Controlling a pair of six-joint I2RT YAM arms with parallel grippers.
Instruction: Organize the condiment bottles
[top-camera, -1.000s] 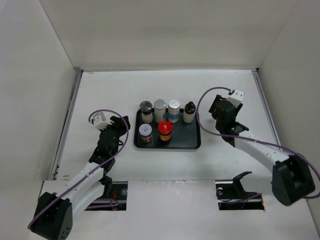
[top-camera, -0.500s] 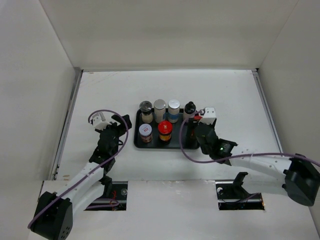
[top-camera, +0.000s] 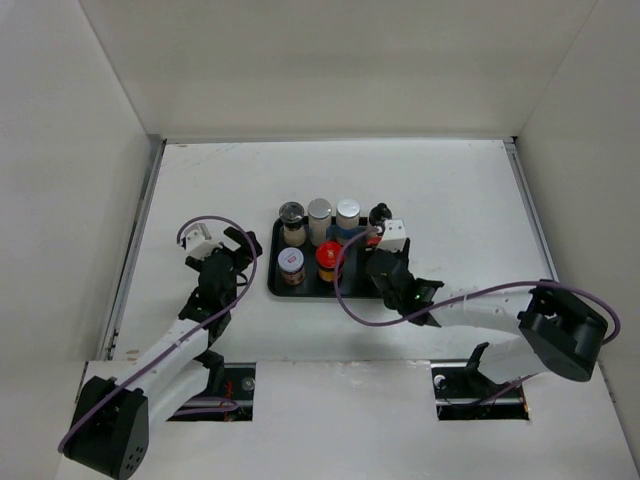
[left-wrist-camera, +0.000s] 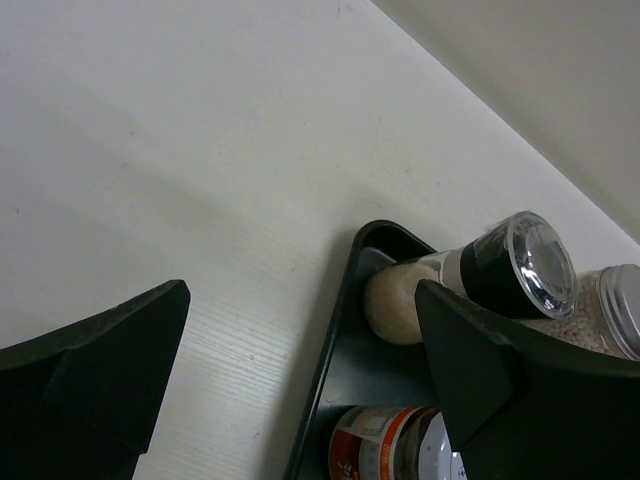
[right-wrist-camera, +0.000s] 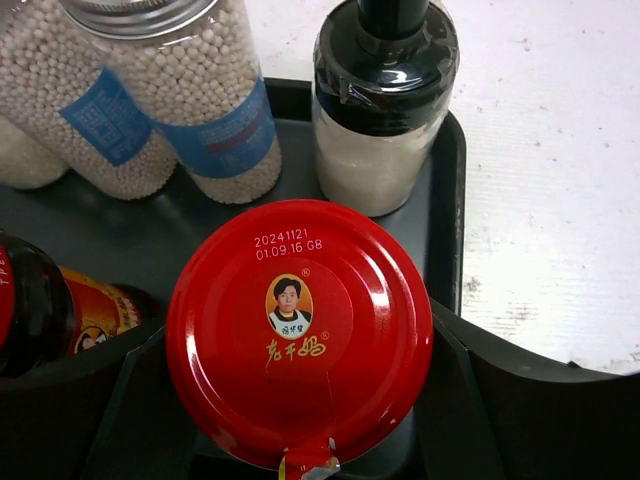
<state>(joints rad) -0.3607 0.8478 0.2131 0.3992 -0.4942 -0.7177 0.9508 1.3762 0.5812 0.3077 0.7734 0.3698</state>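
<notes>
Six condiment bottles stand in the black tray (top-camera: 272, 268): a clear-topped one (top-camera: 292, 215), a silver-capped one (top-camera: 319, 212), a white-capped one (top-camera: 347, 212) and a black-capped one (top-camera: 379, 214) at the back, with a red-labelled jar (top-camera: 291, 262) and a red-capped jar (top-camera: 329, 255) in front. My right gripper (top-camera: 378, 262) is over the tray's front right. In the right wrist view it (right-wrist-camera: 300, 360) is shut on a second red-capped jar (right-wrist-camera: 300, 325). I cannot tell if that jar touches the tray floor. My left gripper (left-wrist-camera: 300, 300) is open and empty beside the tray's left edge (left-wrist-camera: 335, 340).
White walls enclose the table on three sides. In the right wrist view the black-capped bottle (right-wrist-camera: 385, 110) and a blue-labelled bottle of white beads (right-wrist-camera: 190, 110) stand just beyond the held jar. A brown jar (right-wrist-camera: 40, 310) is close on its left.
My right arm swung in from the right side to the tray's front right, carrying the red-capped jar. My left gripper opened wide beside the tray.
</notes>
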